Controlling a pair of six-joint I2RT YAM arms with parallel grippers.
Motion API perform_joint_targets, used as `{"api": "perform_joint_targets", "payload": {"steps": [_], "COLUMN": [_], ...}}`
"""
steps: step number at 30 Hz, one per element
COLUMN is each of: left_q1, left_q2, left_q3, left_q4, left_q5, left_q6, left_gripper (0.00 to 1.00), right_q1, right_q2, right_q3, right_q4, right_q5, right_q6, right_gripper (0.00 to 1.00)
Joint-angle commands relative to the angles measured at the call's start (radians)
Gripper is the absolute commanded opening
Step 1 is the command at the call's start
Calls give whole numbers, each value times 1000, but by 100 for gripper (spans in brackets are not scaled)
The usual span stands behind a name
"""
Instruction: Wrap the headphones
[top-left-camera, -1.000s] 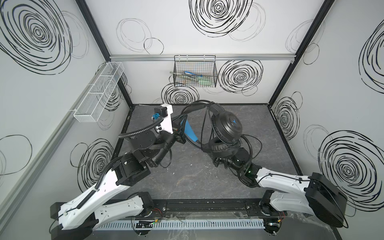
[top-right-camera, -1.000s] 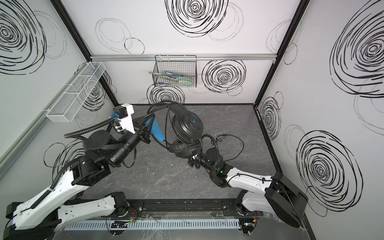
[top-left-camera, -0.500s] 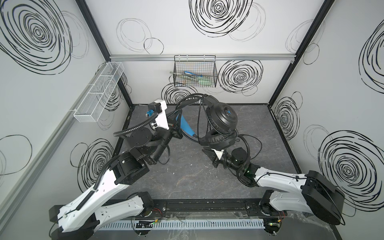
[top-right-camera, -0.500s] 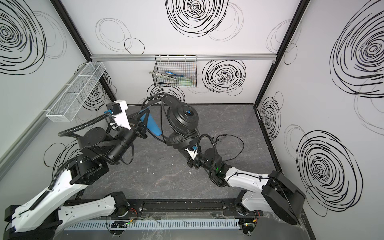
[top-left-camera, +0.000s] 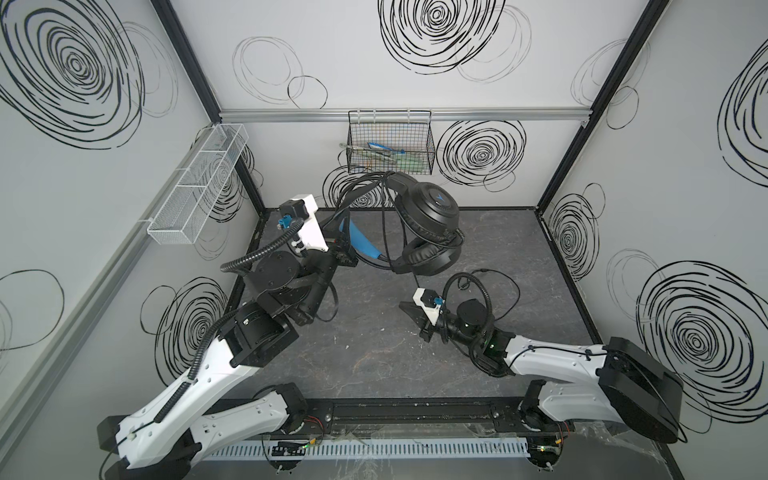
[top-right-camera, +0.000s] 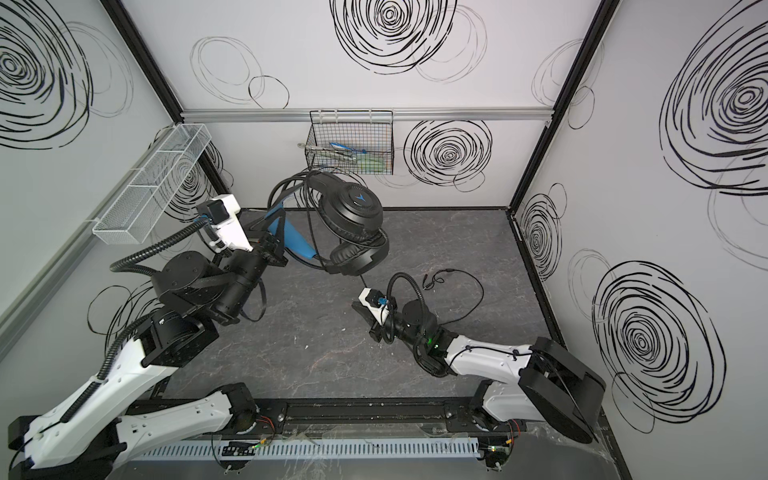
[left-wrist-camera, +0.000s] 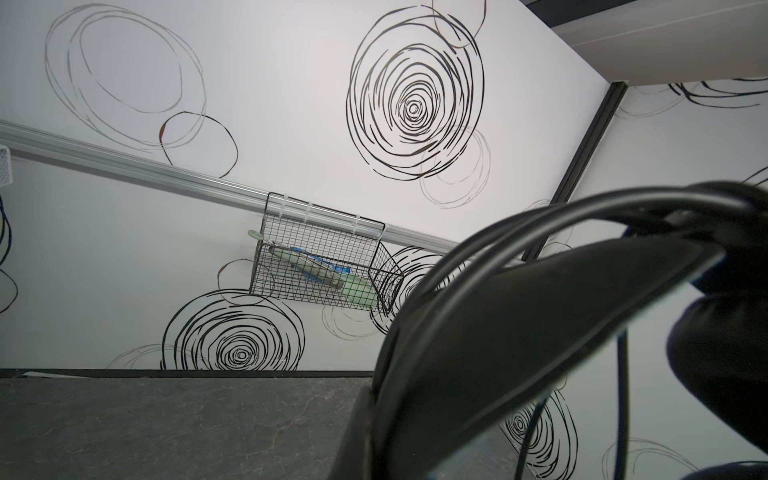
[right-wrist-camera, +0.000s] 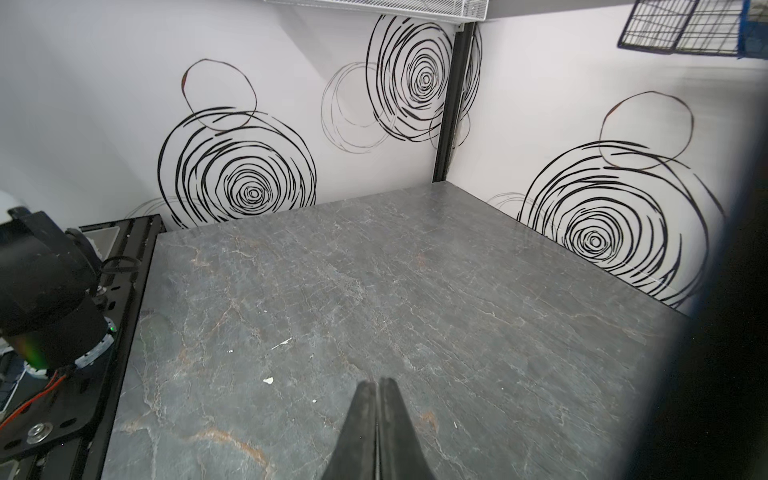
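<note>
Well, the left fingers (top-left-camera: 345, 257) clamp the blue strap (top-left-camera: 362, 242) of the headphones (top-left-camera: 428, 210), hoisted above the bench's (top-left-camera: 374, 361) back edge. The right fingers (right-wrist-camera: 365, 419), pressed together and empty, ought to open and catch the loose cable (top-right-camera: 483, 293) near the right edge.

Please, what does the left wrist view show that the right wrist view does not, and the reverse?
Only the left wrist view: the headphones very near, their black headband and thin cable filling one side, and the whole wire basket with the items inside it.
Only the right wrist view: the right gripper, shut and holding nothing, over the table, and the edge of a white mesh shelf.
Both: the grey table, the walls with black spirals, and the wire basket, though the right wrist view catches only its corner.
</note>
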Motion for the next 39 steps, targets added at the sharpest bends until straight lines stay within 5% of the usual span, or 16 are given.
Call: {"api": "perform_joint_targets", "payload": {"steps": [1,28,39], "left_q1": [27,311,331], "left_q2": [-4,88,130], "left_q3": [10,-108,-217], "left_q4": [167,202,238], "left_q5": [-20,19,-107], "left_q6": [-76,-111,72], "left_gripper": [0,0,0], "right_q1": [35,364,469], "right_q2": [10,45,-31], "right_q3": [33,120,207], "right_q4": [16,-177,-328], "right_q5": [47,342,429], "right_q6": [14,0,-98], "right_gripper": [8,0,0]}}
